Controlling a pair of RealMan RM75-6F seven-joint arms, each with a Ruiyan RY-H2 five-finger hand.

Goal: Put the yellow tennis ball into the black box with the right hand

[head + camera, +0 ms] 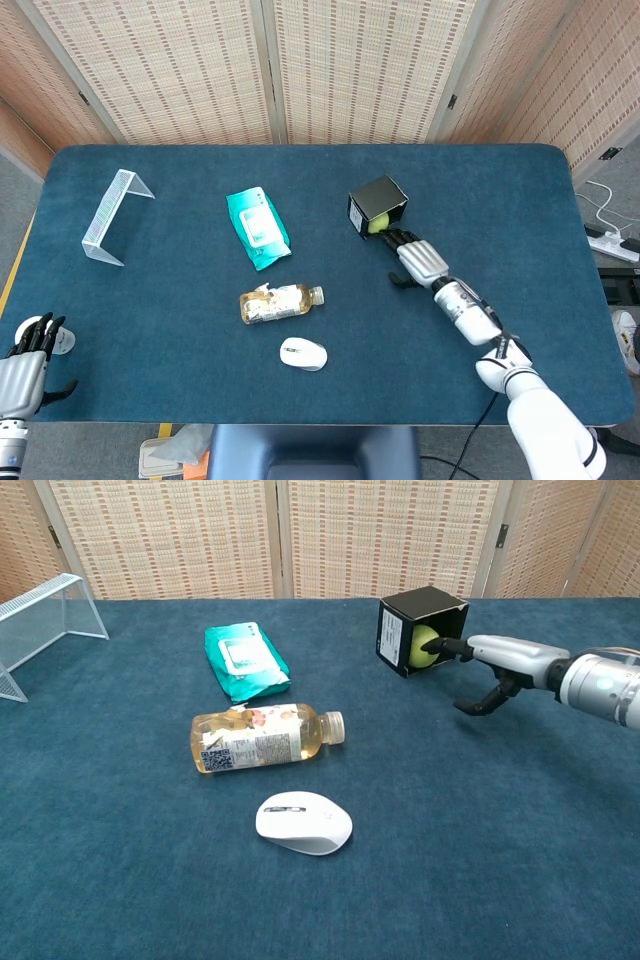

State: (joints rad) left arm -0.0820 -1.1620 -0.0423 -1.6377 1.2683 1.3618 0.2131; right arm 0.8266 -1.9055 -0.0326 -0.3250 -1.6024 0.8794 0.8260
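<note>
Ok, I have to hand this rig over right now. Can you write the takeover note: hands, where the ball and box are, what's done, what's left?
Right hand: fingers extended, tips at the mouth of the black box, gripping nothing.
Left hand: idle at the table's near left edge, fingers apart, holding nothing.
Yellow tennis ball: sitting in the side opening of the small black cardboard box, which lies on its side on the blue table.
Done: ball is in the box.
Left: draw the right hand back and check that the ball stays put.
</note>
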